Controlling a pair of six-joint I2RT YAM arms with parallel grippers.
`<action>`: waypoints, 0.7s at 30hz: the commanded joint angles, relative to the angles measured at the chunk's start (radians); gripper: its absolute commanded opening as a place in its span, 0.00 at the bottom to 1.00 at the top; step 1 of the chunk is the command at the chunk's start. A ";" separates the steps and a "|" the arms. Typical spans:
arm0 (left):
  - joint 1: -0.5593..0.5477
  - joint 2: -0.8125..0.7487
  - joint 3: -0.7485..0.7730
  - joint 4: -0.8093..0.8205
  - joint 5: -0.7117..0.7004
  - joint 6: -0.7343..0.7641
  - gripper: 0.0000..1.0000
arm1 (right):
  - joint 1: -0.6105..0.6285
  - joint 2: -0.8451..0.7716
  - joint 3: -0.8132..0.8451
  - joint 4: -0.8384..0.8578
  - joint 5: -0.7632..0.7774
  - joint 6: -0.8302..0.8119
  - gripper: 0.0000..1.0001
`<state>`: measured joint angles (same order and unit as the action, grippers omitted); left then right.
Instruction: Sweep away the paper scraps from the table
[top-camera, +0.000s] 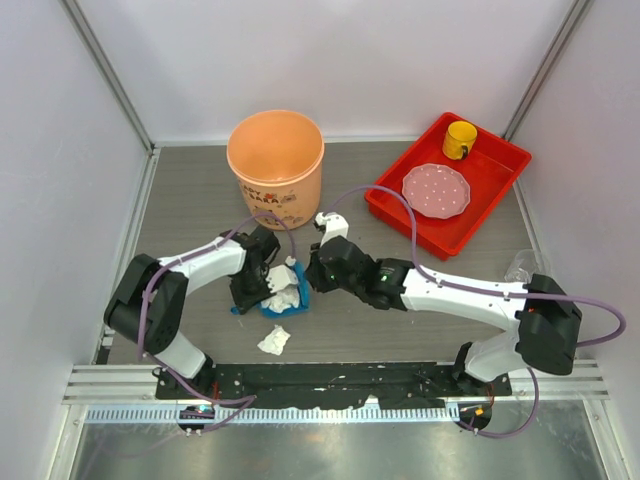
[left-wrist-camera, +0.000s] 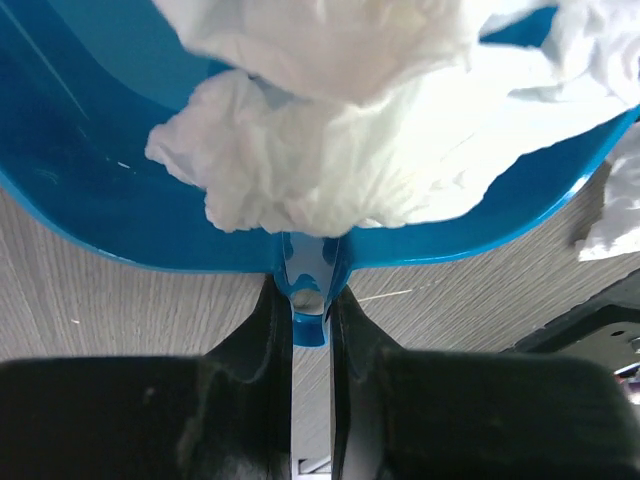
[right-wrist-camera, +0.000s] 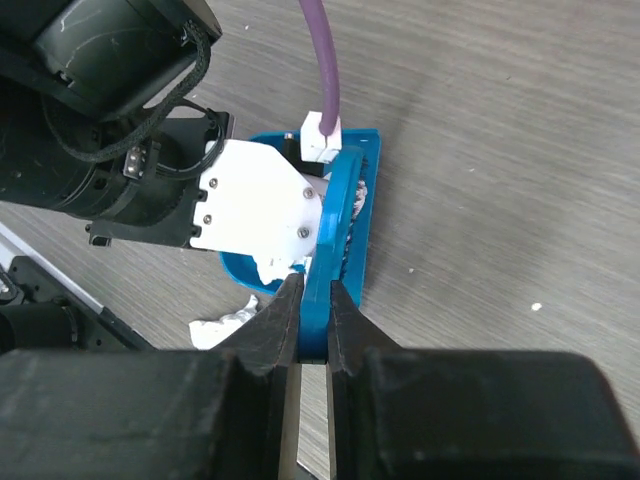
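Observation:
My left gripper (top-camera: 250, 291) is shut on the short handle of the blue dustpan (top-camera: 287, 307), which lies on the table (top-camera: 190, 195) near the middle front. Several crumpled white paper scraps (top-camera: 287, 290) are piled in the pan; they fill the left wrist view (left-wrist-camera: 330, 150) above the gripper (left-wrist-camera: 308, 300). My right gripper (top-camera: 312, 272) is shut on the handle of a blue brush (right-wrist-camera: 340, 210), held against the pan's right side (right-wrist-camera: 240, 268). One loose scrap (top-camera: 273, 341) lies on the table in front of the pan, and shows in the right wrist view (right-wrist-camera: 215, 325).
An orange bucket (top-camera: 276, 155) stands behind the pan. A red tray (top-camera: 495, 170) at the back right holds a pink plate (top-camera: 436, 190) and a yellow cup (top-camera: 460, 139). A clear plastic cup (top-camera: 520, 265) lies at the right edge.

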<state>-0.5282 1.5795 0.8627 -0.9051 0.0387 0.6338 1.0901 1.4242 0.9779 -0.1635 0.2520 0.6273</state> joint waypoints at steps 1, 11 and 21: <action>0.069 0.007 0.055 0.064 0.131 -0.048 0.00 | 0.007 -0.097 0.108 -0.052 0.096 -0.079 0.01; 0.211 -0.076 0.026 0.032 0.237 -0.022 0.00 | 0.005 -0.338 0.073 -0.170 -0.168 -0.403 0.01; 0.247 -0.131 0.033 -0.001 0.139 -0.074 0.00 | 0.159 -0.043 0.091 0.018 -0.678 -0.557 0.01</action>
<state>-0.2981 1.4883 0.8848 -0.8833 0.2058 0.5804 1.2110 1.2491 0.9981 -0.1688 -0.2237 0.1673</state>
